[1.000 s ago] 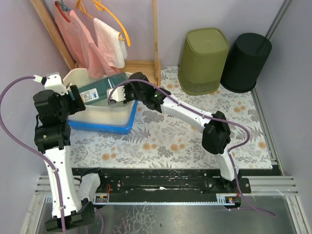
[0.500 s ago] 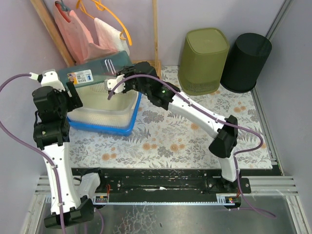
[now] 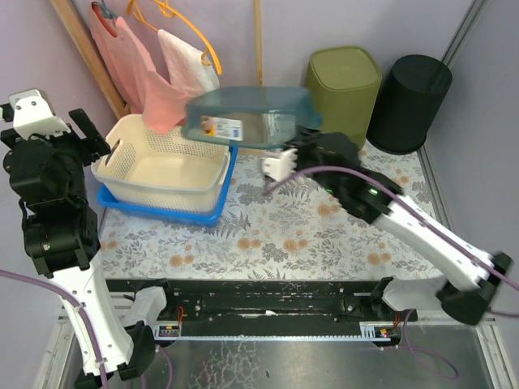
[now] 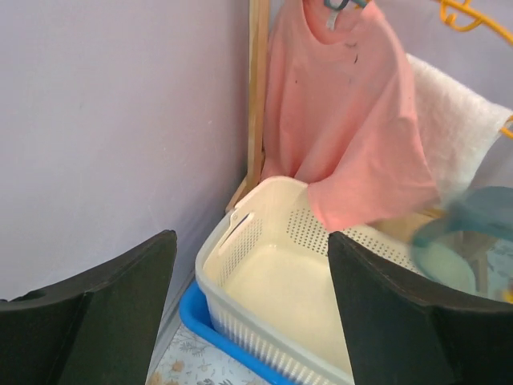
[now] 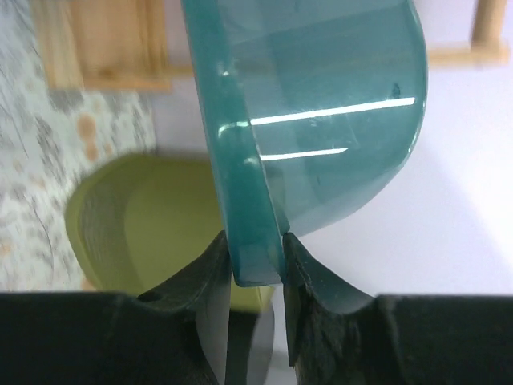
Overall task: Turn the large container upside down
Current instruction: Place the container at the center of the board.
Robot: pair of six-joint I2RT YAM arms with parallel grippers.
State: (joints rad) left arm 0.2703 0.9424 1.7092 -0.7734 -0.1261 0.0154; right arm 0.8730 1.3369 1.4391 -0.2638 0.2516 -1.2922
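Observation:
The large teal see-through container hangs in the air, roughly level, above the right end of the cream basket. My right gripper is shut on its right rim; in the right wrist view both fingers pinch the teal rim and the tub rises above them. My left gripper is open and empty, raised at the far left, apart from the container. In the left wrist view its gripper frames the basket, with the blurred teal container at the right edge.
The cream basket sits in a blue tray on the floral mat. A wooden rack with a pink shirt and a white cloth stands behind. An olive bin and a black bin stand at the back right.
My right arm has lifted the teal container out of the basket and swung it right and up. My left arm has drawn back to the left, off the container.

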